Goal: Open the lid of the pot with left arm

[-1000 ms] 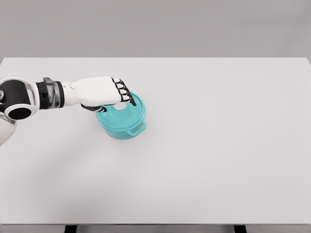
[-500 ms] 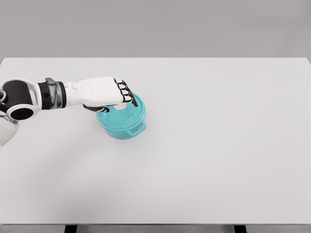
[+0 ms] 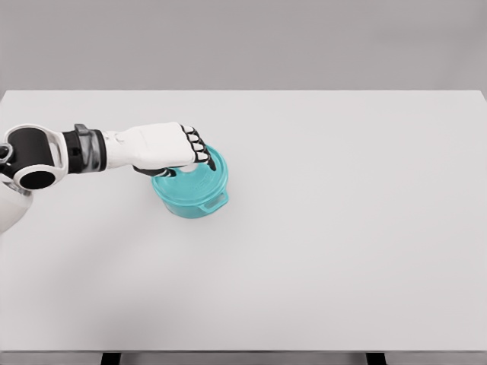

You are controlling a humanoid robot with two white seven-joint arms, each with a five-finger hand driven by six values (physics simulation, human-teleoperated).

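- Left hand [image 3: 169, 147]: enters from the left edge and lies over the left part of the lid [image 3: 196, 179], its dark fingers [image 3: 199, 148] curled down at the lid's middle; they are still open around the knob, which the hand partly hides
- Progress: the grasp is not made yet; the lid sits on the pot [image 3: 192, 196], so lifting it off remains
- Pot: teal, round, with a side handle at its lower right; it stands left of centre on the white counter [image 3: 342, 228]
- Right hand: out of view
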